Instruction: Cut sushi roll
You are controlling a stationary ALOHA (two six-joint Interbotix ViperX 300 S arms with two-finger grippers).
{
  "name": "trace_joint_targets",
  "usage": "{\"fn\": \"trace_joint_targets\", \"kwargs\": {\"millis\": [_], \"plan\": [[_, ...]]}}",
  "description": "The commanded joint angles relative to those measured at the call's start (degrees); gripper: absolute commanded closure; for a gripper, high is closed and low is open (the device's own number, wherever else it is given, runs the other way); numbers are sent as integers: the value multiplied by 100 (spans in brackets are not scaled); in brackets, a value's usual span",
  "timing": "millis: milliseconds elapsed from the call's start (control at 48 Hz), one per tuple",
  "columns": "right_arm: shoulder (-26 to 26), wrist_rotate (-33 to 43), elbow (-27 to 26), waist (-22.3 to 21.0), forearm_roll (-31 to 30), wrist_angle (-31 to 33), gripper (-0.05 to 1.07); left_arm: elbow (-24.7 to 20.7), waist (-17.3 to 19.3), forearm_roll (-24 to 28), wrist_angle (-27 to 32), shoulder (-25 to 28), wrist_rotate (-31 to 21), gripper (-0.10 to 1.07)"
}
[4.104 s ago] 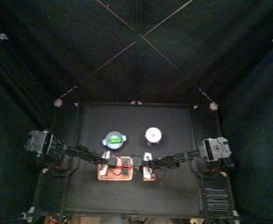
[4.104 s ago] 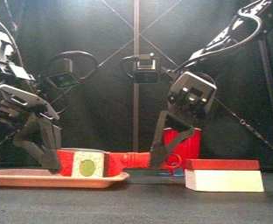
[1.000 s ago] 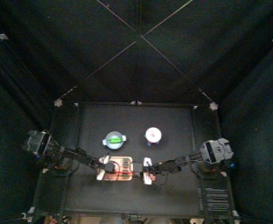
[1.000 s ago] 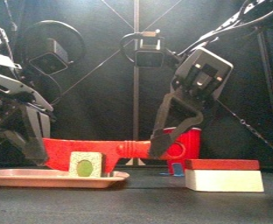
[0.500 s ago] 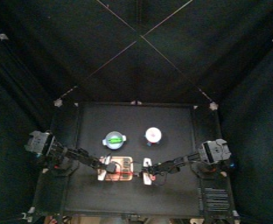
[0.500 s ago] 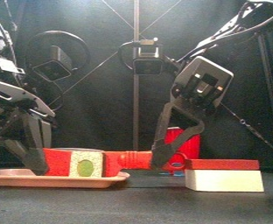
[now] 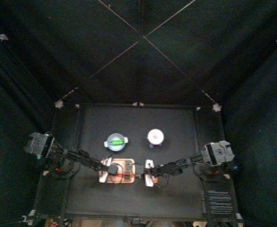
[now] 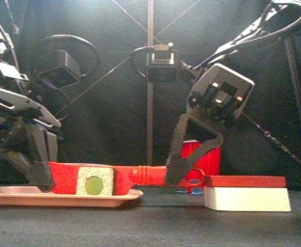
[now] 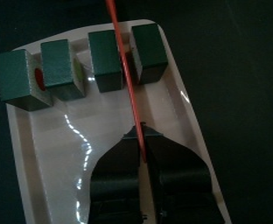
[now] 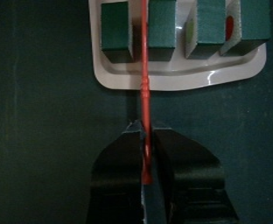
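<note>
While both grippers' fingers pinch a thin red knife, its blade crosses the dark-green-edged sushi roll between two pieces on the orange-brown rectangular board.

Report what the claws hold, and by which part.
Both grip the red knife: left claw at its blade end, right claw at its handle end.

Green lump sits on a white round dish, rear-left of table centre. Red cup with a white inside just beside it, apart, not touching. Red-topped white block on the black table, front right (contents not discernible). The red cup stands behind it. Black curtains all round.
</note>
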Motion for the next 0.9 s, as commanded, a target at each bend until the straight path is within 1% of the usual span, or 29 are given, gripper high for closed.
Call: {"fn": "trace_joint_targets", "kwargs": {"millis": [0,167,438,583,750,875], "plan": [[-281,-18,-79,-9,-9,18,61,-44,-9,26,-9,-62,18,64],[-413,-26,-88,26,-18,26,61,-44,-18,26,-9,-220,18,64],[-861,-18,-88,26,-264,26,61,35,-18,-9,44,-949,0,64],[-932,-18,-62,26,-378,26,61,158,-18,-53,9,-1222,-9,64],[-861,-18,-79,26,-396,0,61,290,-26,-158,-88,-1248,0,64],[-817,-18,-97,26,-396,-9,61,281,-53,-185,-114,-1204,9,64]]}}
